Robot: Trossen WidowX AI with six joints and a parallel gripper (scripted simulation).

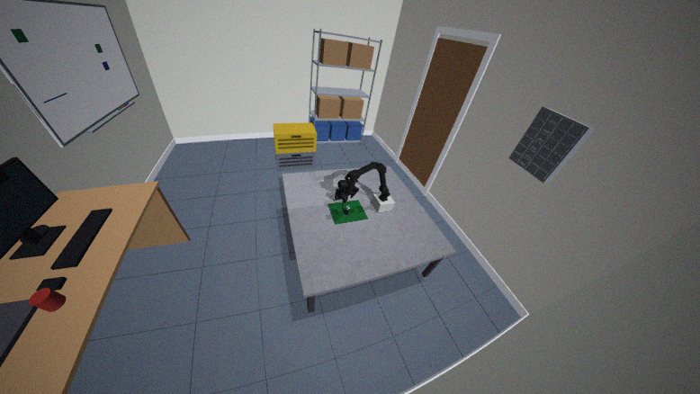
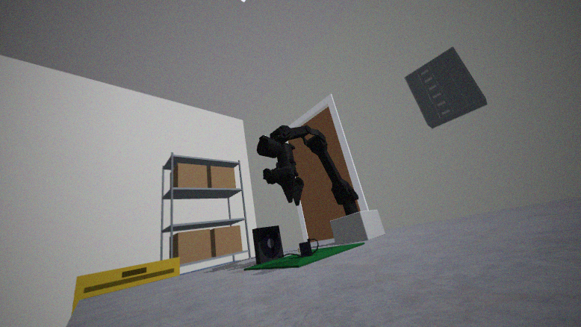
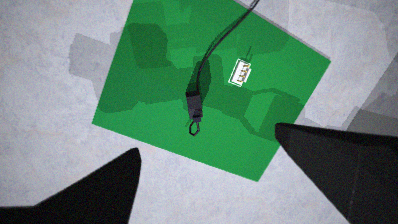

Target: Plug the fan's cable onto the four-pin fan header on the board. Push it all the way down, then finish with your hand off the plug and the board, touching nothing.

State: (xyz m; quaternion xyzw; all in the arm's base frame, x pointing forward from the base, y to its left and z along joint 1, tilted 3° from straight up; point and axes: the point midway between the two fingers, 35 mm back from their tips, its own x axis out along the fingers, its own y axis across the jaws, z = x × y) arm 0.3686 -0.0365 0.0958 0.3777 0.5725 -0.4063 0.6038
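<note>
The green board (image 3: pixel 150 75) (image 1: pixel 357 215) (image 2: pixel 284 261) lies flat on the grey table (image 1: pixel 367 254). Its white four-pin header (image 3: pixel 241 72) shows bare pins. The dark plug (image 3: pixel 194 107) (image 2: pixel 305 247) rests on the board a little to the left of the header and apart from it. Its thin black cable (image 3: pixel 225 35) runs off the board's far edge. The black fan (image 2: pixel 266 243) stands upright behind the board. My gripper (image 3: pixel 209 141) (image 2: pixel 294 195) (image 1: pixel 344 198) is open and empty. It hangs well above the board, over the plug, and touches nothing.
The arm's white base block (image 1: pixel 384 202) (image 2: pixel 355 229) stands at the board's right side. A yellow cabinet (image 1: pixel 294 138) and a shelf rack with boxes (image 1: pixel 343 83) stand on the floor beyond the table.
</note>
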